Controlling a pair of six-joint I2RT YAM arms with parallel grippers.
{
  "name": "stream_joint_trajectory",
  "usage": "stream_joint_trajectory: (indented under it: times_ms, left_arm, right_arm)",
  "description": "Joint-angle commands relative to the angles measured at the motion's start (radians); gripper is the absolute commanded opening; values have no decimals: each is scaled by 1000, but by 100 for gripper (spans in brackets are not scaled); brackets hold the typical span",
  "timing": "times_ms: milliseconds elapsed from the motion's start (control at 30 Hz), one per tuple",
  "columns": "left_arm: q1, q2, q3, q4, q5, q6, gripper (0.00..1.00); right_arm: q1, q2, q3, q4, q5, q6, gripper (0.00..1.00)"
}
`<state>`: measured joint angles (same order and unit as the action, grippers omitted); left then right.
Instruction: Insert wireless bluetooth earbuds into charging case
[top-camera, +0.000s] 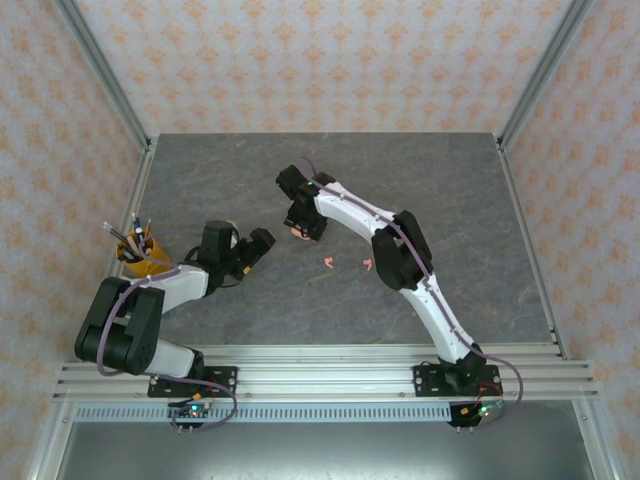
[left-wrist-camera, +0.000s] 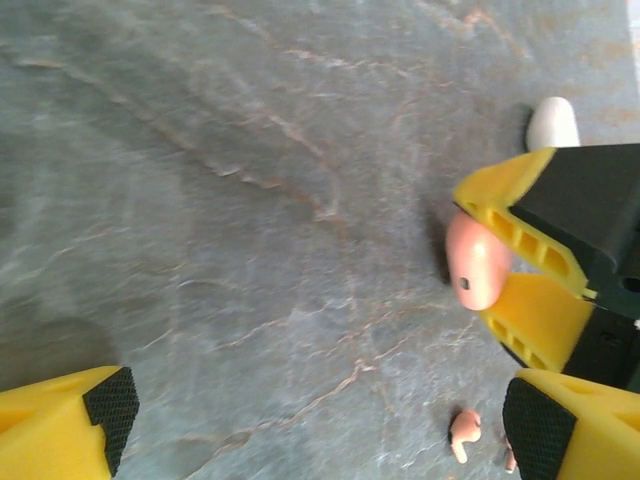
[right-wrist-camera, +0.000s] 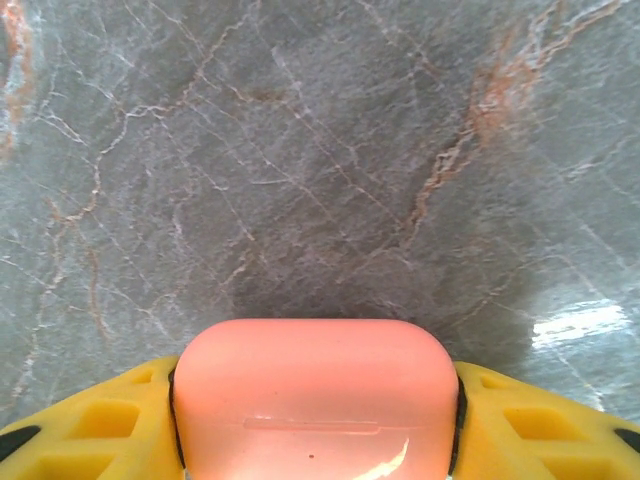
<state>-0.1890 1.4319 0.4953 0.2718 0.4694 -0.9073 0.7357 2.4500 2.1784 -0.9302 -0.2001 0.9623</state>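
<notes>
The aluminium rails (top-camera: 320, 365) at 6 o'clock carry both arm bases at the near edge of the grey veined table (top-camera: 200, 180), which is walled by peach patterned wallpaper (top-camera: 320, 60). At 9 o'clock a yellow cup (top-camera: 145, 262) holds pens. Just right of centre, 2 coral-pink earbuds (top-camera: 327, 264) lie loose on the table, a little apart. The left gripper (top-camera: 258, 243) stands wide open with nothing between its fingers. Beyond it, toward 12 o'clock, the right gripper (top-camera: 300, 225) is clamped on the coral-pink charging case (top-camera: 297, 232). The right wrist view shows that case pressed between yellow fingers (right-wrist-camera: 90, 430). The left wrist view adds a white rounded object (left-wrist-camera: 553, 122) just behind the right gripper.
</notes>
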Motion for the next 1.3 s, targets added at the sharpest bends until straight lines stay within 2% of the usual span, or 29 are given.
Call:
stream_joint_trajectory:
  times_ms: [0,367,700,1267]
  left_arm:
    - [-28,46,-9,151,12,15,93]
    - [-80,175,40,312,17,32,73]
    - [-89,269,70,432,14,19,66]
    - [-101,340,143,480,-16,3,59]
  right_arm:
    - [-7,-60,-14,26,-28,45,46]
    - [-19,-79,-23,74,-107,96,46]
    - [-24,-79,-23,97,-159,125,45]
    - [-24,-89,-40,116,-205,134,44]
